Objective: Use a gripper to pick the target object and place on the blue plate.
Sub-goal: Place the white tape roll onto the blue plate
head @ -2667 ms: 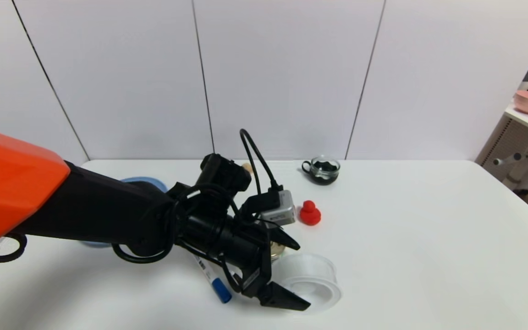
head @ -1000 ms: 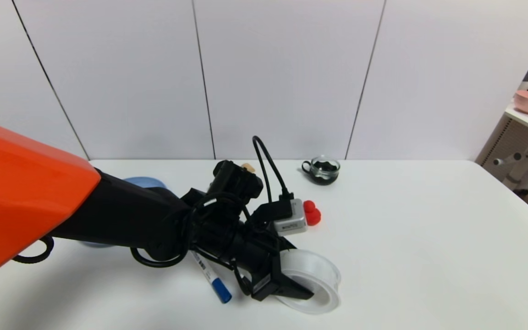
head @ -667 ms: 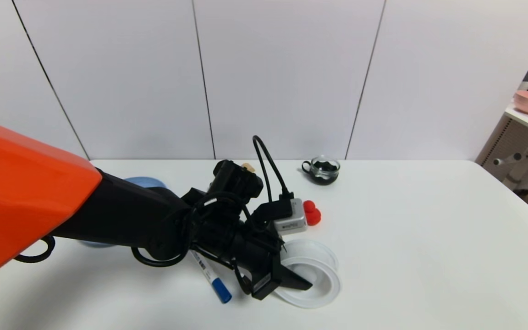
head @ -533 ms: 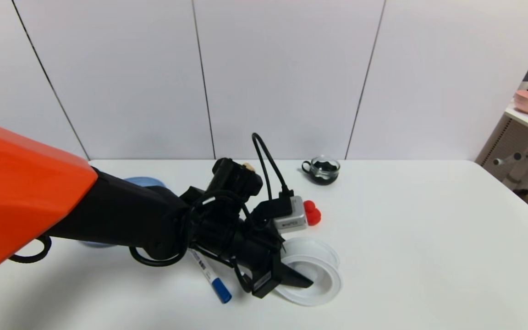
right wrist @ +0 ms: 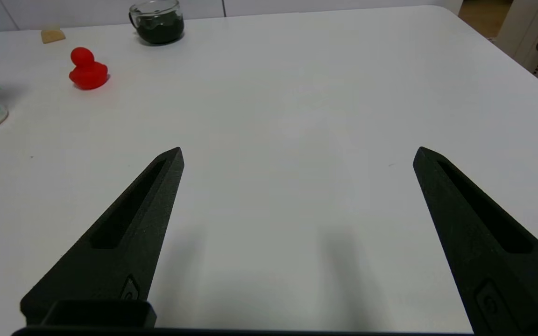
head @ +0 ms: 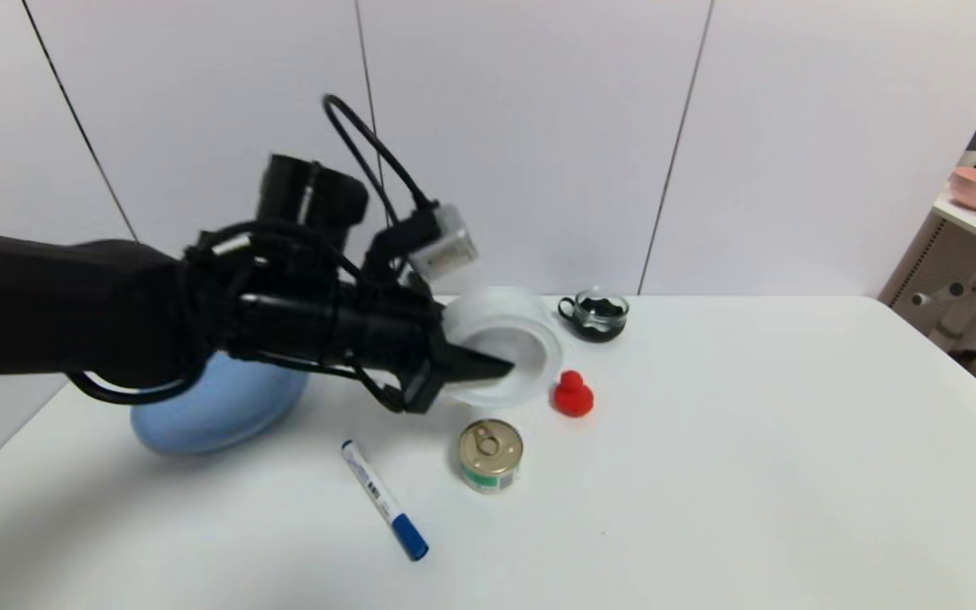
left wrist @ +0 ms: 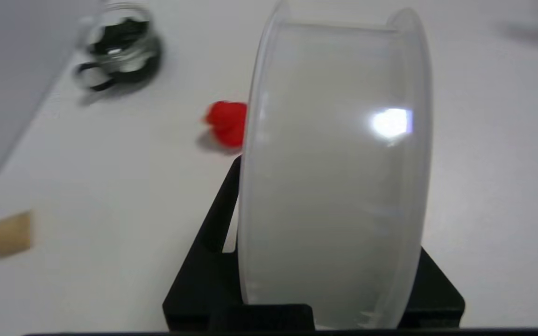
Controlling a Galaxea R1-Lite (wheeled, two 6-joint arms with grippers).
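One white translucent spool clamped in our left gripper, lifted above the table, one blue plate behind our arm, one tin can, one red duck, our right gripper spread wide.

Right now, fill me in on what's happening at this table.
The left gripper is shut on the white spool and holds it in the air, on edge, above the table. The blue plate sits under the left arm, with nothing visible on it yet. A tin can, a marker, a red toy duck and a glass cup rest on the table. The right gripper hangs open over bare table, idle.
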